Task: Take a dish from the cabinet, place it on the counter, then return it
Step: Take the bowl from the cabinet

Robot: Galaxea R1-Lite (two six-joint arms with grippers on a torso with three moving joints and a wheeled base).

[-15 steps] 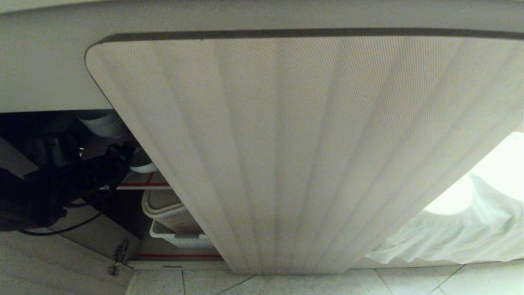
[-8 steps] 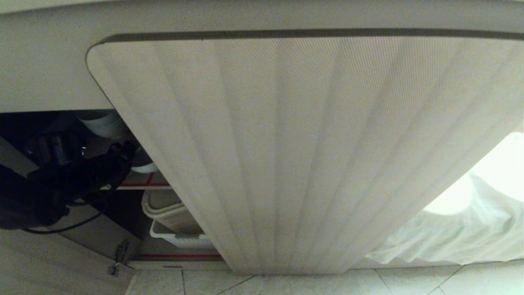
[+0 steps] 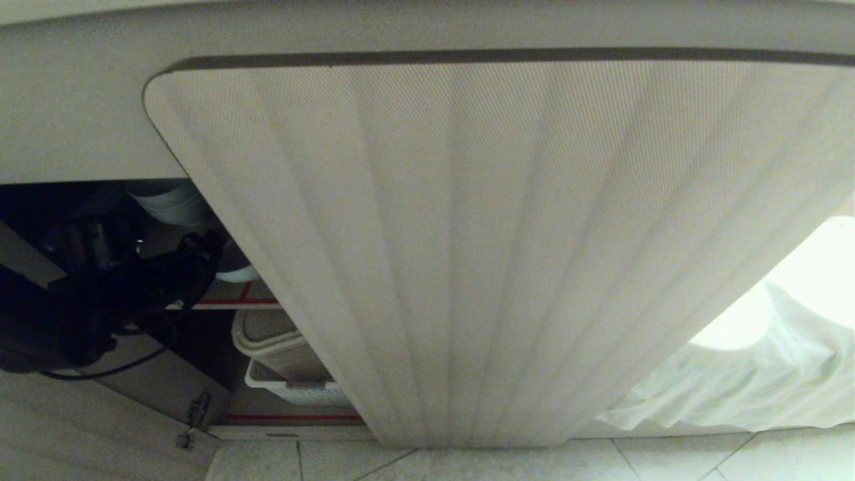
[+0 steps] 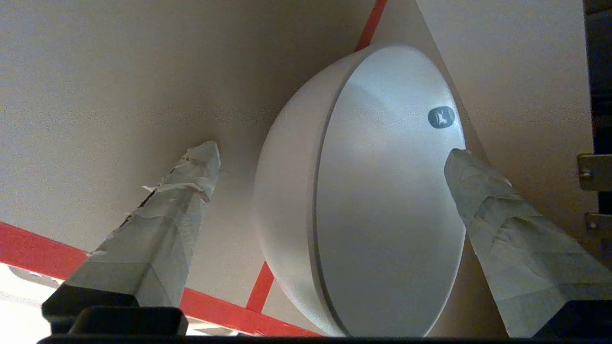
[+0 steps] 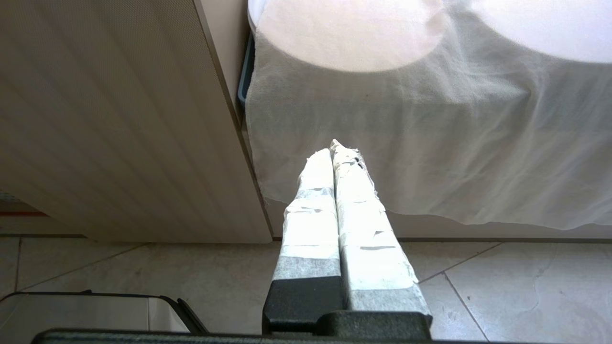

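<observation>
Left end effector [image 4: 330,153] still wide around the dish [image 4: 382,200], position in the cabinet [image 3: 220,294] unchanged.

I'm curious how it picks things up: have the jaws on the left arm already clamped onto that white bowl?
No. In the left wrist view the left gripper stands wide open, its jaws on either side of the bowl without squeezing it.

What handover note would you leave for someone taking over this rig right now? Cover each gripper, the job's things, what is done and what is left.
Left gripper: open, inside the cabinet, fingers straddling the dish, not closed on it.
Right gripper: shut, parked low over the floor tiles beside the cabinet door.
Dish: on the red-taped shelf.
Done: door open, reach made.
Left: whether the dish has visited the counter is not shown; check that first.
</observation>
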